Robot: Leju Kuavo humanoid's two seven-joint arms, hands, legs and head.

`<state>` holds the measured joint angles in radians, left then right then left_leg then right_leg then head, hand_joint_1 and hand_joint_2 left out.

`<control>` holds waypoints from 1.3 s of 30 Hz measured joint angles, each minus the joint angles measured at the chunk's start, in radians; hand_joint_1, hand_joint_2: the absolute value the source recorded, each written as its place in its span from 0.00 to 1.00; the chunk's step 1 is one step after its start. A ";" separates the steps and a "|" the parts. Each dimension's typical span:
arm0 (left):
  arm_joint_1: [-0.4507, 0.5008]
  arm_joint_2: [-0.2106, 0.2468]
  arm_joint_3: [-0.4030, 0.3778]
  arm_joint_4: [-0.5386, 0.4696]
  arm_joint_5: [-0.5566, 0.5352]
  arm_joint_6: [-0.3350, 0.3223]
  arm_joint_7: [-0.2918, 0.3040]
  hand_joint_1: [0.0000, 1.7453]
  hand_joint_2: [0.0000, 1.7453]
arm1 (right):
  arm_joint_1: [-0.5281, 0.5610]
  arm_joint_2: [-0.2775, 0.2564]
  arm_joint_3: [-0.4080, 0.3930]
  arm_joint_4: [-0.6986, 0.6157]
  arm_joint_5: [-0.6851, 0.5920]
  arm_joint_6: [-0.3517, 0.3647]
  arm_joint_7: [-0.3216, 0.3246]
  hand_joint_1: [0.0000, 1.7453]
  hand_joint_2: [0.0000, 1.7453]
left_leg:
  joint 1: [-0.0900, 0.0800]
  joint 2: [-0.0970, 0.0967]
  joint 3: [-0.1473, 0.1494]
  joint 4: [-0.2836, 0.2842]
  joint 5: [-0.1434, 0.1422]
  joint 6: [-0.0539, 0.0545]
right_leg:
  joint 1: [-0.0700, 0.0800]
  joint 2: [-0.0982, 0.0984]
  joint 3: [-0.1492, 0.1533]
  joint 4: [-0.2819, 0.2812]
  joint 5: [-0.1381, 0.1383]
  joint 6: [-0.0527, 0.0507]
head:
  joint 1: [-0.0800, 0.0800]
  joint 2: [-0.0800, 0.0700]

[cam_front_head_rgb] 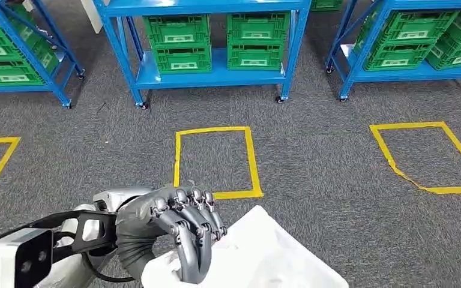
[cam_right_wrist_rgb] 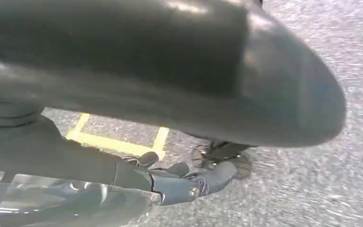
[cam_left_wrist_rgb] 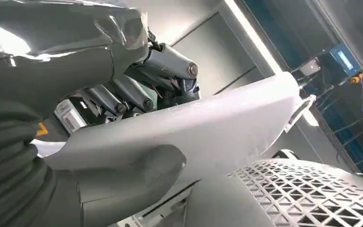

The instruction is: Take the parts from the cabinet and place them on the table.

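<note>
My left hand (cam_front_head_rgb: 180, 225) grips one white part (cam_front_head_rgb: 258, 258), near and low in the head view, long axis running near-left to far-right | my right hand (cam_right_wrist_rgb: 189, 182) hangs over the carpet, fingers curled, holding nothing | three yellow floor squares (cam_front_head_rgb: 216, 162) ahead, open carpet (cam_front_head_rgb: 324, 156) to three blue racks (cam_front_head_rgb: 210, 72) of green crates (cam_front_head_rgb: 177, 39).

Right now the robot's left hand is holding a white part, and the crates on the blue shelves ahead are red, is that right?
Not quite. The left hand does hold the white part, but the crates on the blue shelves are green, not red. The head view shows this plainly.
</note>
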<state>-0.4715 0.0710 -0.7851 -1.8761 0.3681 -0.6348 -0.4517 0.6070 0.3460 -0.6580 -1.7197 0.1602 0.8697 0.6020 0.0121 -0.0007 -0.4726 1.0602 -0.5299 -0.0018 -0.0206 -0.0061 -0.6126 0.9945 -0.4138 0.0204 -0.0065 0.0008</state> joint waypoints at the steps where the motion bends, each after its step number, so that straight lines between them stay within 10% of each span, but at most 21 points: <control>1: -0.003 0.000 0.000 -0.002 0.000 0.002 0.000 0.99 1.00 | 0.001 0.001 -0.005 0.000 0.001 0.006 -0.001 0.00 0.00 | -0.003 -0.003 0.046 -0.083 -0.028 0.004 | 0.004 0.001 -0.003 0.004 0.009 0.008 | 0.001 0.000; 5: -0.010 0.002 -0.004 -0.001 0.001 0.011 0.004 0.99 1.00 | 0.000 0.003 -0.034 0.000 0.020 0.020 -0.005 0.00 0.00 | -0.006 0.004 0.004 -0.092 0.006 0.041 | -0.003 -0.001 -0.023 -0.010 0.046 0.034 | 0.003 0.000; 9: -0.017 0.002 -0.009 -0.001 0.001 0.022 0.006 0.99 1.00 | -0.017 0.002 -0.069 0.015 0.115 0.049 -0.061 0.00 0.00 | -0.017 0.010 -0.070 -0.090 0.072 0.062 | -0.003 0.003 -0.089 0.217 -0.174 0.001 | 0.008 0.000; 11: -0.017 0.002 -0.014 0.000 0.001 0.027 0.006 0.99 1.00 | -0.041 -0.002 -0.097 0.044 0.196 0.075 -0.121 0.00 0.00 | -0.021 0.012 -0.111 -0.088 0.103 0.064 | -0.004 0.003 -0.088 0.323 -0.169 0.022 | 0.008 0.000; 13: -0.018 0.002 -0.018 0.000 0.001 0.034 0.007 0.99 1.00 | -0.063 -0.008 -0.136 0.078 0.290 0.104 -0.184 0.00 0.00 | -0.025 0.013 -0.156 -0.083 0.134 0.062 | -0.003 0.003 -0.020 0.285 -0.089 0.049 | 0.008 0.000; 14: -0.018 0.002 -0.019 0.000 0.001 0.039 0.010 0.99 1.00 | -0.074 -0.009 -0.157 0.089 0.329 0.122 -0.210 0.00 0.00 | -0.027 0.012 -0.175 -0.079 0.148 0.060 | -0.003 0.003 0.046 0.206 -0.077 0.046 | 0.008 0.000; 16: -0.019 0.002 -0.018 -0.006 0.001 0.042 0.013 0.99 1.00 | -0.096 -0.009 -0.193 0.100 0.372 0.152 -0.243 0.00 0.00 | -0.034 0.011 -0.195 -0.068 0.168 0.052 | 0.007 0.002 0.217 -0.035 -0.143 0.015 | 0.009 0.000; 17: -0.019 0.003 -0.018 -0.010 0.002 0.043 0.013 0.99 1.00 | -0.110 -0.008 -0.208 0.104 0.388 0.163 -0.252 0.00 0.00 | -0.033 0.014 -0.198 -0.069 0.182 0.047 | 0.008 0.002 0.223 -0.074 -0.166 0.007 | 0.005 0.000; 20: -0.021 0.006 -0.019 -0.010 0.008 0.043 0.013 0.99 1.00 | -0.135 -0.003 -0.258 0.124 0.451 0.183 -0.284 0.00 0.00 | -0.025 0.014 -0.208 -0.083 0.216 0.028 | 0.005 0.003 0.193 -0.065 -0.131 -0.012 | 0.007 0.000; 24: -0.021 0.011 -0.018 -0.010 0.009 0.046 0.013 0.99 1.00 | -0.173 0.001 -0.296 0.155 0.524 0.178 -0.335 0.00 0.00 | -0.009 0.005 -0.254 0.127 -0.026 0.000 | 0.003 -0.004 0.137 -0.063 -0.075 -0.029 | 0.002 0.000; 25: -0.021 0.013 -0.018 -0.009 0.008 0.049 0.013 0.99 1.00 | -0.183 0.002 -0.305 0.166 0.540 0.177 -0.357 0.00 0.00 | -0.006 0.005 -0.261 0.201 -0.047 -0.005 | 0.003 -0.004 0.119 -0.060 -0.061 -0.028 | 0.002 0.000; 27: -0.021 0.015 -0.017 -0.009 0.008 0.050 0.013 0.99 1.00 | -0.201 0.005 -0.323 0.182 0.556 0.182 -0.380 0.00 0.00 | 0.001 0.005 -0.238 0.256 0.009 -0.009 | 0.002 -0.005 0.080 -0.045 -0.037 -0.021 | 0.001 0.000; 29: -0.024 0.016 -0.016 -0.009 0.008 0.050 0.013 0.99 1.00 | -0.211 0.006 -0.336 0.192 0.562 0.182 -0.383 0.00 0.00 | 0.006 0.005 -0.143 0.164 0.067 -0.008 | -0.002 -0.004 0.039 -0.024 -0.022 -0.012 | 0.001 0.000; 31: -0.033 0.015 -0.015 -0.010 0.008 0.050 0.013 0.99 1.00 | -0.217 0.008 -0.346 0.198 0.565 0.183 -0.386 0.00 0.00 | 0.004 0.000 0.008 -0.031 0.004 -0.004 | 0.004 -0.003 0.016 -0.002 -0.013 0.001 | 0.000 0.000; 32: -0.035 0.015 -0.014 -0.011 0.010 0.050 0.013 0.99 1.00 | -0.221 0.008 -0.348 0.201 0.565 0.184 -0.388 0.00 0.00 | 0.002 -0.002 0.029 -0.074 -0.019 0.003 | 0.003 -0.005 0.012 0.000 -0.003 0.008 | 0.003 0.000; 36: -0.035 0.016 -0.014 -0.010 0.016 0.050 0.015 0.99 1.00 | -0.235 0.008 -0.367 0.213 0.572 0.182 -0.404 0.00 0.00 | -0.003 0.005 -0.009 -0.088 0.014 0.042 | -0.006 -0.004 -0.013 0.005 0.011 0.027 | 0.002 0.000; 39: -0.032 0.013 -0.013 -0.010 0.018 0.052 0.027 0.99 1.00 | -0.243 0.009 -0.377 0.234 0.574 0.128 -0.441 0.00 0.00 | -0.007 0.005 -0.050 -0.090 0.050 0.056 | -0.004 0.000 -0.070 0.171 -0.140 0.003 | 0.006 0.000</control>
<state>-0.5032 0.0843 -0.7984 -1.8864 0.3864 -0.5833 -0.4246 0.3643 0.3548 -1.0353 -1.4859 0.7340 0.9977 0.1614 0.0051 0.0046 -0.5226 0.9707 -0.4802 0.0545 -0.0242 -0.0057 -0.6827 1.1656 -0.5534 0.0236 -0.0008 0.0004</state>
